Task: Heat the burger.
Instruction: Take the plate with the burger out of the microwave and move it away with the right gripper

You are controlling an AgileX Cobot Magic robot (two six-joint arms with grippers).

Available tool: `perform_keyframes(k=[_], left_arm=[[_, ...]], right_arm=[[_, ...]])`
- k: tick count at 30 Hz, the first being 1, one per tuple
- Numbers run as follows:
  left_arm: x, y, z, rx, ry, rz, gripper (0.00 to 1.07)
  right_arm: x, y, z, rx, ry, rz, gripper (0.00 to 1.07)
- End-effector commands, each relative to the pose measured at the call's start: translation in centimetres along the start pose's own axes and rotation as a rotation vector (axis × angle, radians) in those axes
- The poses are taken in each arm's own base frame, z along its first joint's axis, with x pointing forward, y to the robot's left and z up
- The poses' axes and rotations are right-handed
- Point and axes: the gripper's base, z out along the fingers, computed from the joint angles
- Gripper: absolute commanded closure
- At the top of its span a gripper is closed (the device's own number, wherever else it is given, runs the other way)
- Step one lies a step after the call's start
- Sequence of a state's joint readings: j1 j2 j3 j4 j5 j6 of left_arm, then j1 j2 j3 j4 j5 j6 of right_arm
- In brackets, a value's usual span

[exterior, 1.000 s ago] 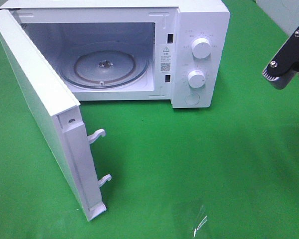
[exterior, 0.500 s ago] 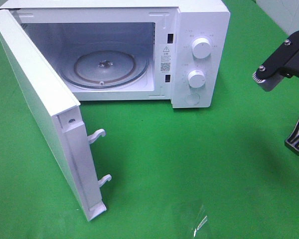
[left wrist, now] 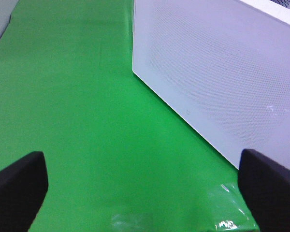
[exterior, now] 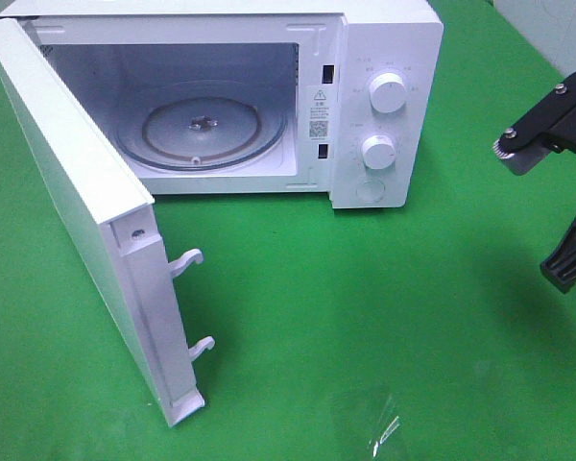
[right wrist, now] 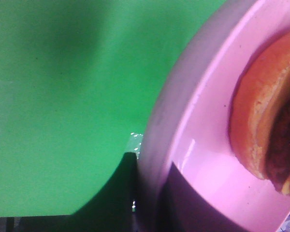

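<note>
The burger [right wrist: 261,125] shows only in the right wrist view. Its golden-brown bun and dark filling lie on a pink plate [right wrist: 203,159]. My right gripper [right wrist: 142,193] is shut on the plate's rim, and one dark finger [right wrist: 130,191] shows under the edge. In the exterior high view only the right arm [exterior: 557,125] shows, at the right edge beside the microwave. Burger and plate are out of that view. My left gripper [left wrist: 144,193] stands wide open above the green cloth with nothing between its fingers.
A white microwave [exterior: 384,48] stands at the back, its door [exterior: 67,192] swung open to the front left, a glass turntable [exterior: 202,125] inside. The left wrist view faces the door's outer panel [left wrist: 222,72]. Green cloth [exterior: 365,317] covers the table.
More of the right arm has come into view at the right edge, with a lower black part now showing. The microwave and its door have not moved.
</note>
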State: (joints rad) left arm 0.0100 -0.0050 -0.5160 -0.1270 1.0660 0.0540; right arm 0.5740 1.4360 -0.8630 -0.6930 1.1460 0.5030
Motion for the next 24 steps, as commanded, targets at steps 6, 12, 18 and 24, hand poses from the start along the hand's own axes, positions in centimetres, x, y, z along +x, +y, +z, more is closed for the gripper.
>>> perform_keyframes(k=[6, 12, 18, 24], left_arm=[[0.1, 0.0, -0.1, -0.006, -0.001, -0.004, 0.06], [0.1, 0.0, -0.1, -0.006, -0.001, -0.004, 0.06], [0.1, 0.0, -0.1, -0.006, -0.001, -0.004, 0.06], [0.1, 0.0, -0.1, -0.006, -0.001, -0.004, 0.06]], right_arm=[[-0.9, 0.5, 1.3, 0.053, -0.001, 0.000, 1.07], [-1.3, 1.3, 2.2, 0.050, 0.016, 0.006, 1.07], [-1.7, 2.3, 3.3, 0.041, 0.032, 0.040, 1.07], [-1.8, 2.8, 4.0, 0.046, 0.060, 0.040, 1.07]])
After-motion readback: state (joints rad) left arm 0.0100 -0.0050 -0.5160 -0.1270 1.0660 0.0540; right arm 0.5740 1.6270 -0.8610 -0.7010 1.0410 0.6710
